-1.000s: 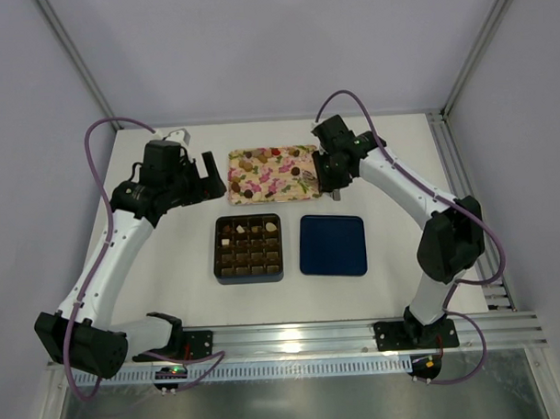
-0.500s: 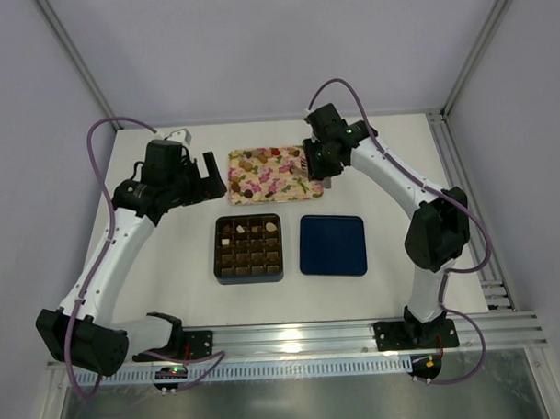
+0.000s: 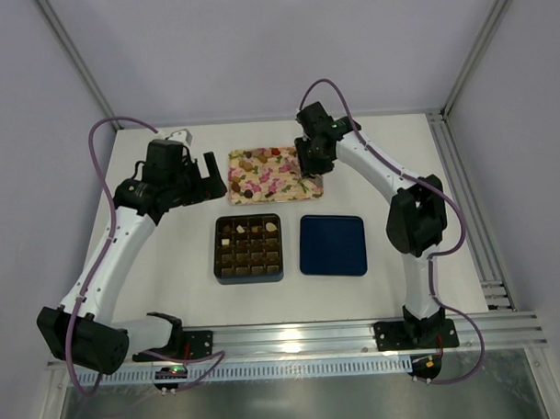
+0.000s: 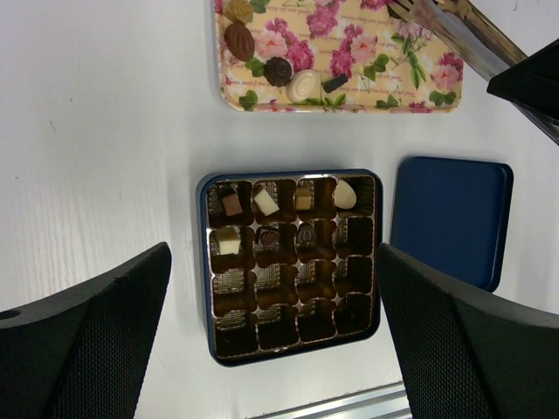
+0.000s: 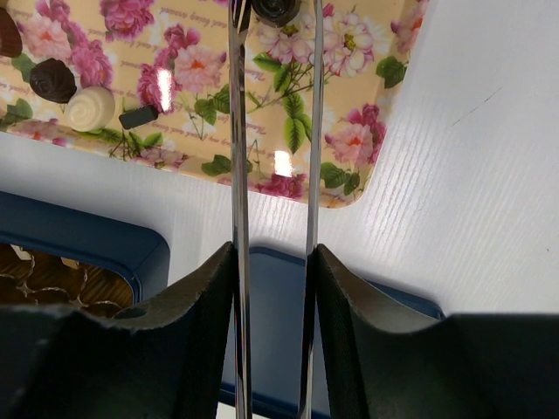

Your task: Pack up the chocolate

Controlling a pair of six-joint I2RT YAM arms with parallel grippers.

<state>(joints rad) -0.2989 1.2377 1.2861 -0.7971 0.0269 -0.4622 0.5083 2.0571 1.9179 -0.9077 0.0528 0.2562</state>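
Loose chocolates (image 4: pixel 278 70) lie on a floral tray (image 3: pixel 279 179). The dark box (image 3: pixel 248 248) with a 4x4 grid holds several chocolates (image 4: pixel 266 202) in its two far rows. My right gripper (image 5: pixel 272 262) is shut on metal tongs (image 5: pixel 238 131) and hovers over the tray's right end (image 3: pixel 308 163). The tong blades stand apart on either side of a dark round chocolate (image 5: pixel 275 9) at the top edge of the right wrist view; I cannot tell if they touch it. My left gripper (image 4: pixel 275 332) is open and empty, high above the box (image 4: pixel 293 253), left of the tray (image 3: pixel 208 178).
The flat navy lid (image 3: pixel 333 245) lies right of the box, also in the left wrist view (image 4: pixel 450 218). More chocolates (image 5: pixel 92 107) lie at the tray's near-left part. An aluminium rail (image 3: pixel 294 336) runs along the near table edge.
My right arm has swung left from beside the tray's right edge to over the tray's right end, carrying the tongs. The left arm has not moved.
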